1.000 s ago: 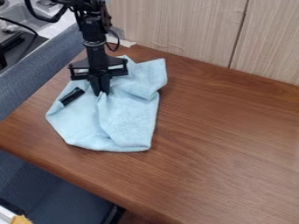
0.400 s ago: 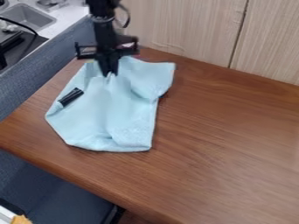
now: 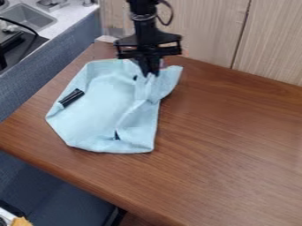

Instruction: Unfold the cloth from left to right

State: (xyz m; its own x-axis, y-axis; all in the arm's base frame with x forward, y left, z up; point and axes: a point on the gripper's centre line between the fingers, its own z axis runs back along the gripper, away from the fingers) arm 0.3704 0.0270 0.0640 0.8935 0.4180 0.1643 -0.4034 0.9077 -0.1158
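The black gripper (image 3: 149, 73) hangs over the upper right part of the light blue cloth (image 3: 100, 106), shut on a raised fold of it. From the fingers, creases run down through the cloth's right side, and its upper right corner sticks out just right of them. The cloth lies on the left half of the table, its lower edge flat on the wood. Small dark spots show near the gripper and near the cloth's lower edge.
A short black cylindrical object (image 3: 71, 98) lies on the cloth's left edge. The wooden table (image 3: 236, 145) meets a pale wood panel (image 3: 200, 31) at the back. A grey sink (image 3: 29, 17) stands beyond the table at the upper left.
The gripper has moved up and then right, with the fold of cloth in it. The cloth's upper part has shifted right and spread out at the upper left, while its lower edge stays put.
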